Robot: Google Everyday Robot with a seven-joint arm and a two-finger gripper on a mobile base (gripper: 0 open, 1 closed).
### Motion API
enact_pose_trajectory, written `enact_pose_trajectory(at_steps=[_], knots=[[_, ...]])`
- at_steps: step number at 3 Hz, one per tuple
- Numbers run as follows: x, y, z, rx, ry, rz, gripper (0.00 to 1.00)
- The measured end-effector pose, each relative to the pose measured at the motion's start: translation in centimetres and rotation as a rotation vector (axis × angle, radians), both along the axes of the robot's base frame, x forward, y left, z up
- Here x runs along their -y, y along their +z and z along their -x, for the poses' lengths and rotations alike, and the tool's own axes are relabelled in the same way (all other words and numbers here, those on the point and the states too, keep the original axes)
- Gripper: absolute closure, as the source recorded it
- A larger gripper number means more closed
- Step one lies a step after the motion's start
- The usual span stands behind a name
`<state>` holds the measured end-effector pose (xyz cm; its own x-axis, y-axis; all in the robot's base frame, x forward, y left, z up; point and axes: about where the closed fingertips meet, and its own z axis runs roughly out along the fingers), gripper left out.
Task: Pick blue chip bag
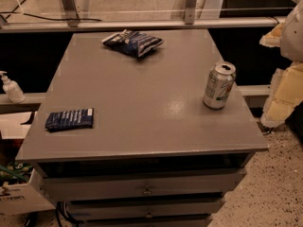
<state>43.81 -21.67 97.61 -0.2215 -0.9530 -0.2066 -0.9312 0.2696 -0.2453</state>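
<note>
**Foil bag lies far across the table from the gripper**

Cream-coloured and bulky, the gripper (283, 96) hangs off the side of the grey tabletop (142, 103), at the edge of the camera view and not yet over the surface. It is set wide. The bag is plainly not in it.

The puffy, crumpled dark blue foil chip bag with white print (132, 42) lies well apart from the gripper, across the table and close to its far edge. The reach has not begun, by my reading.

Nearest the gripper stands an upright silver aluminium soda can with an open top (219, 85). It is close to the straight line from gripper to bag, so a low sweep could clip it and tip it over. Coming in high and descending late looks safer.

Farthest from the gripper, near the front corner, lies a flat rectangular dark blue packet with white text lines (69, 119). Its colour matches the bag's, so it could be taken for the target by mistake.

The bag itself brings two risks. Slick, air-filled foil may squirt out of a shallow pinch. A push instead of a grasp could slide it over the far edge.
</note>
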Motion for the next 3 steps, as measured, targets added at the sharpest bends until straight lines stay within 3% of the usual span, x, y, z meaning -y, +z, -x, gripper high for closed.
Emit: enact_pose_trajectory(at_steps=[1, 2, 3], knots=[[0.0, 0.0, 0.0, 0.000, 0.000, 0.000, 0.00], [-1.4, -0.6, -0.7, 0.006, 0.026, -0.004, 0.00], [-4.7, -1.5, -2.6, 0.021, 0.074, -0.044, 0.00]])
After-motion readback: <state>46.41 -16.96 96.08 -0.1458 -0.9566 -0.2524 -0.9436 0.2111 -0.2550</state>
